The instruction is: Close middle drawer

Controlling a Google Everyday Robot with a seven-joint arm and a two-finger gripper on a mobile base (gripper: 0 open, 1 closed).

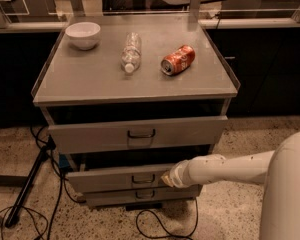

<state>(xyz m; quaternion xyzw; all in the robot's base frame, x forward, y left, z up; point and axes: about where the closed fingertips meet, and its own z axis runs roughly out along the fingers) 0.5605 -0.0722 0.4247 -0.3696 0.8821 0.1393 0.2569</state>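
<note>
The middle drawer (pixel 115 180) is the second grey front of the cabinet, with a small dark loop handle (pixel 142 179). It stands out a little from the cabinet, under the taller top drawer (pixel 90 134), which is shut. The lowest drawer (pixel 115 196) sits just below it. My gripper (pixel 168 178) is at the end of the white arm (pixel 225 166) that comes in from the right. It rests against the middle drawer's front, just right of the handle.
On the cabinet top (pixel 90 79) lie a white bowl (pixel 83 34), a clear plastic bottle (pixel 131 51) and an orange soda can (pixel 178 59). Cables (pixel 160 226) and a dark stand leg (pixel 25 189) lie on the speckled floor. Dark counters stand behind.
</note>
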